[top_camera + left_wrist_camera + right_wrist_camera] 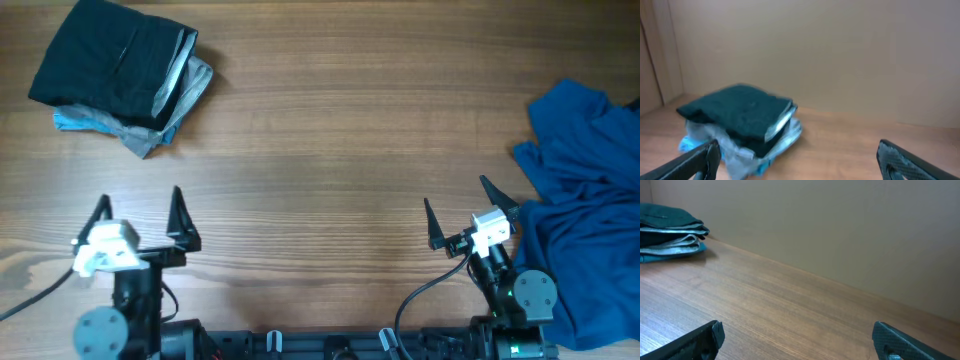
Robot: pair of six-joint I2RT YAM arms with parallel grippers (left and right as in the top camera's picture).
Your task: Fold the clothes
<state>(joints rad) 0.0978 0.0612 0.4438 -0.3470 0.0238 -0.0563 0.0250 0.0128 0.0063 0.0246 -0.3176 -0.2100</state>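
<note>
Near edge of table (330, 150): left gripper (140, 200) and right gripper (455, 192) hover, jaws wide apart, holding nothing. Crumpled blue garment (585, 200) heaped just beside right gripper, at right edge. Far left corner: folded black garment (105, 60) stacked atop grey fabric (190, 92).

I logged a robotics lab bench: wood-grain table (320, 150), plain beige backboard (840, 230) ahead of my right gripper (796, 330), black cable (420, 288) looping behind it.
</note>
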